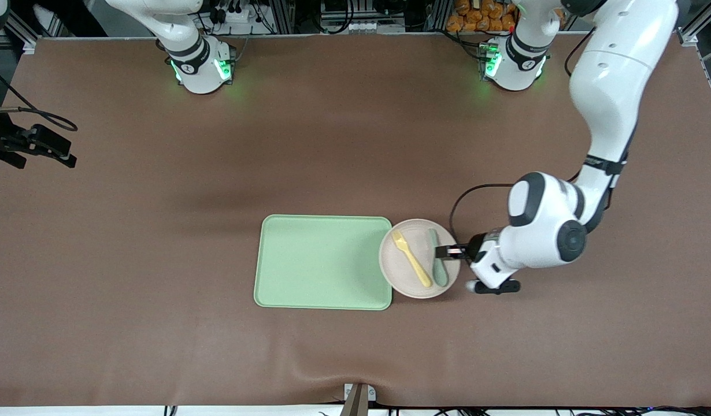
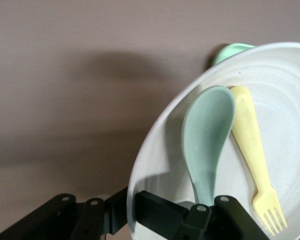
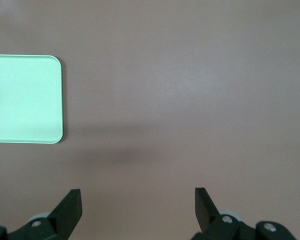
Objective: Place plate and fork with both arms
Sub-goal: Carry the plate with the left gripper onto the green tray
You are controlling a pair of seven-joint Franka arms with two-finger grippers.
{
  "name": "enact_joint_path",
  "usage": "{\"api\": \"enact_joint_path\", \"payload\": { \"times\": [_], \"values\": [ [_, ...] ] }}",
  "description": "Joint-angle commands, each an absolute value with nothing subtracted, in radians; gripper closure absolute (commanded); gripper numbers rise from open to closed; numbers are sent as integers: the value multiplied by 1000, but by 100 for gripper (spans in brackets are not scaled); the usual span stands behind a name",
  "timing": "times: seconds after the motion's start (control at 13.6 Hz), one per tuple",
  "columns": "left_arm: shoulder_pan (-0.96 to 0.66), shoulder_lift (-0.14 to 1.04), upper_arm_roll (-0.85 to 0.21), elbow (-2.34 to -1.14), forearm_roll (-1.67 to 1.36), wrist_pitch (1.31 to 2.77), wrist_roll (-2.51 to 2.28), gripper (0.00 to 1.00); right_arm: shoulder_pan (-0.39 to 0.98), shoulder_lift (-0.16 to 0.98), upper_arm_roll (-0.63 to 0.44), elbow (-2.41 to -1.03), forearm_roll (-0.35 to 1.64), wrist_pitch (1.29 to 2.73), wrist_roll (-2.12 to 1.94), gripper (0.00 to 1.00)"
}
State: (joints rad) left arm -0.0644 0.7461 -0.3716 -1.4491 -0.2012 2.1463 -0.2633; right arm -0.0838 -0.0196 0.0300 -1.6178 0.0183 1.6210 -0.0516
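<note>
I see my left tool (image 1: 448,252) pinching the plate (image 1: 403,271) rim beside the tray (image 1: 321,263), spoon (image 1: 440,267) crowding the fork (image 1: 411,258); my right tool (image 3: 138,207) waits spread.

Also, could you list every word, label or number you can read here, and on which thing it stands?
None can be read.
Round marks on the arm bases: too small to read.
Plate, fork, spoon and tray: no print visible.
</note>
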Motion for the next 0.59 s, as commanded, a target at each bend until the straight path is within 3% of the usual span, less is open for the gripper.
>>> {"api": "enact_joint_path", "payload": {
  "times": [0.0, 0.51],
  "values": [
    [-167, 827, -351, -1327, -209, 2137, -317, 100, -101, -23, 41, -1618, 17, 1615, -60, 0],
    [-366, 937, -270, -1321, -209, 2390, -341, 100, -101, -21, 41, -1618, 17, 1617, -60, 0]
  ]
}}
